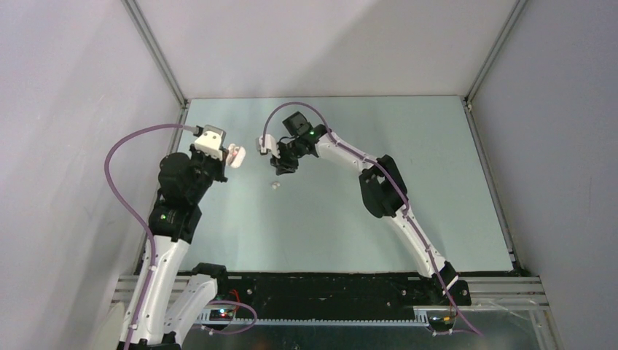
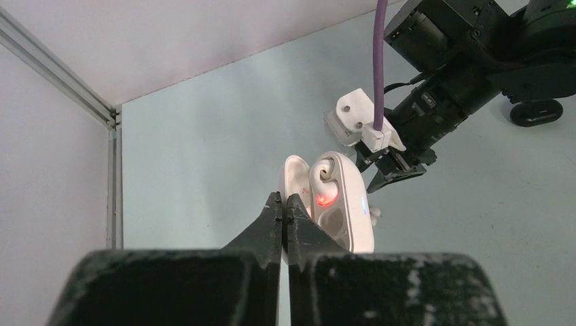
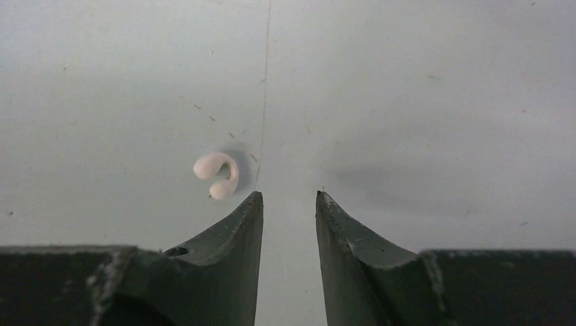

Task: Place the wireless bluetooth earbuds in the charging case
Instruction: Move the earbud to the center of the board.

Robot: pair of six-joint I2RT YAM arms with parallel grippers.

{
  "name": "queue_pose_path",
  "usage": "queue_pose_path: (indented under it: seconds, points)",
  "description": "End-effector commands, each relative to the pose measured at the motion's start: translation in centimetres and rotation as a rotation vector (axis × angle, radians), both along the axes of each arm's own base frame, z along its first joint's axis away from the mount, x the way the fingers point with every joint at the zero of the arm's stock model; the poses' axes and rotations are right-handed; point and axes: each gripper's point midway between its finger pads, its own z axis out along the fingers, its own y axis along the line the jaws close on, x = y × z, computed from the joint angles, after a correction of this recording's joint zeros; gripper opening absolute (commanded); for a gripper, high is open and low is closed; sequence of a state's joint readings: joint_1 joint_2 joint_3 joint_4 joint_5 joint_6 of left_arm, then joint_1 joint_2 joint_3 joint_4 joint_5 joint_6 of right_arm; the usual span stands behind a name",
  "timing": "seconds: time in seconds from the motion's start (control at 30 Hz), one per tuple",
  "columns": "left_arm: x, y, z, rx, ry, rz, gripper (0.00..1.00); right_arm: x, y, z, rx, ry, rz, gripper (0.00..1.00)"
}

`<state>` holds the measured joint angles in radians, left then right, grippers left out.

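By my reckoning about halfway: the left end effector point(image 2: 285, 204) is clenched on the open white charging case point(image 2: 348, 204), where one earbud point(image 2: 325, 170) already sits, while the second earbud point(image 3: 217, 175) lies loose on the tabletop point(image 3: 421, 102) below the right end effector point(image 3: 289, 200), whose fingers are parted and empty.

Earbud point(image 2: 325, 170) sits in case point(image 2: 350, 207), second earbud point(image 3: 217, 175) on table point(image 3: 421, 102).

White case point(image 2: 346, 204) open, 1 bud point(image 2: 325, 171) seated; 2nd bud point(image 3: 217, 175) loose on table point(image 3: 421, 102).
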<state>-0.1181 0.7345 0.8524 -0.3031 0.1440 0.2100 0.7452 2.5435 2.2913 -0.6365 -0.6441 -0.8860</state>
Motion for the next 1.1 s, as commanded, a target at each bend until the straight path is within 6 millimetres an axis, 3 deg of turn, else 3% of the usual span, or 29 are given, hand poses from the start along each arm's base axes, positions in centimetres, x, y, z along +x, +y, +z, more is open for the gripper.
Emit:
queue_pose_path:
  seconds: [0.0, 0.2, 0.43, 0.53, 0.7, 1.07]
  points:
    - [0.2, 0.0, 1.3, -0.011, -0.038, -0.005, 0.0, -1.2, 0.2, 1.7, 0.009, 0.002, 0.06, 0.39]
    - [0.1, 0.2, 2.0, 0.003, -0.059, -0.001, 0.0, -2.1, 0.8, 2.0, -0.001, 0.037, 0.048, 0.33]
    - [-0.6, 0.2, 2.8, -0.017, -0.081, -0.001, 0.0, -4.8, 2.3, 2.3, -0.013, 0.083, 0.065, 0.25]
    - [-0.9, 0.2, 3.2, -0.03, -0.089, 0.002, 0.0, -4.2, 2.5, 1.7, -0.046, 0.053, 0.0, 0.24]
    - [-1.5, 0.1, 3.4, -0.047, -0.098, -0.003, 0.0, -2.4, 2.3, 0.6, -0.09, 0.014, -0.149, 0.31]
    - [-1.5, -0.3, 2.6, -0.058, -0.08, -0.021, 0.0, -4.1, 0.9, -2.2, -0.21, 0.052, -0.222, 0.36]
